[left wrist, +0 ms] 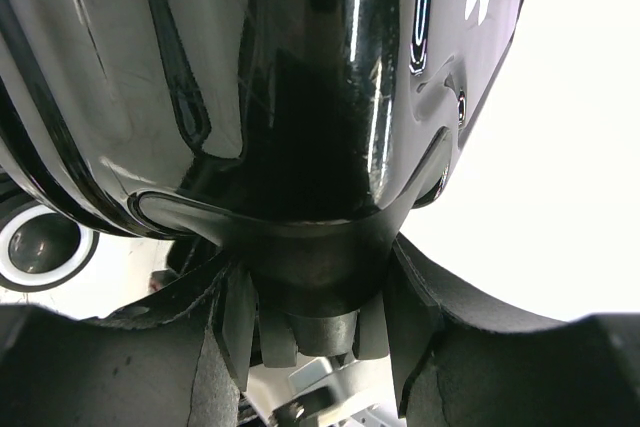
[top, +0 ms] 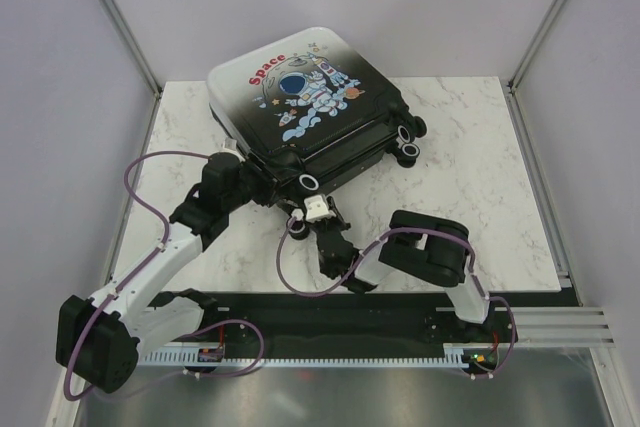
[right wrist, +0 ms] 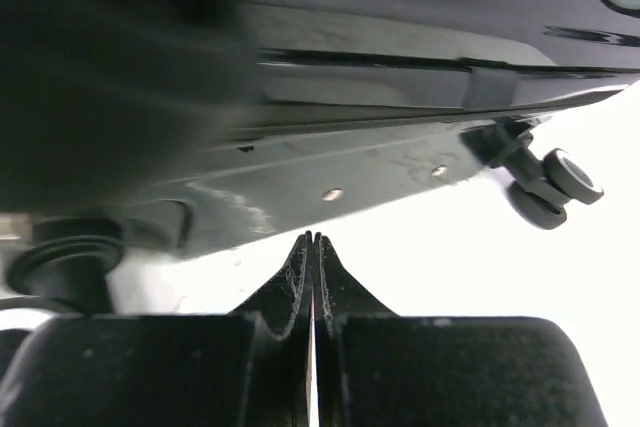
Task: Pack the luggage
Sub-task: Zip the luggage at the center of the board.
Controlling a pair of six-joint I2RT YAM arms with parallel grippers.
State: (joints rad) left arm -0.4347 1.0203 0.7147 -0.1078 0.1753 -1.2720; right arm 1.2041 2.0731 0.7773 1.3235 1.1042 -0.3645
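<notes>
Left gripper (left wrist: 318,292) is clamped around a black moulded edge of the small hard-shell wheeled suitcase (top: 310,97), black-to-white with an astronaut print. Right gripper (right wrist: 311,240) is pinched shut on nothing, just beside the suitcase's near wheeled side. The suitcase lies flat, print up, at the back of the white marble-look table (top: 480,207), shells together and nothing loose around. Packing looks nearly done; I can't tell if it is zipped.

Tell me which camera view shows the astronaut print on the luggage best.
Top external: the whole astronaut print on the luggage faces that camera. Left wrist shows mostly glossy black shell up close; right wrist shows its dark side and a wheel.
</notes>
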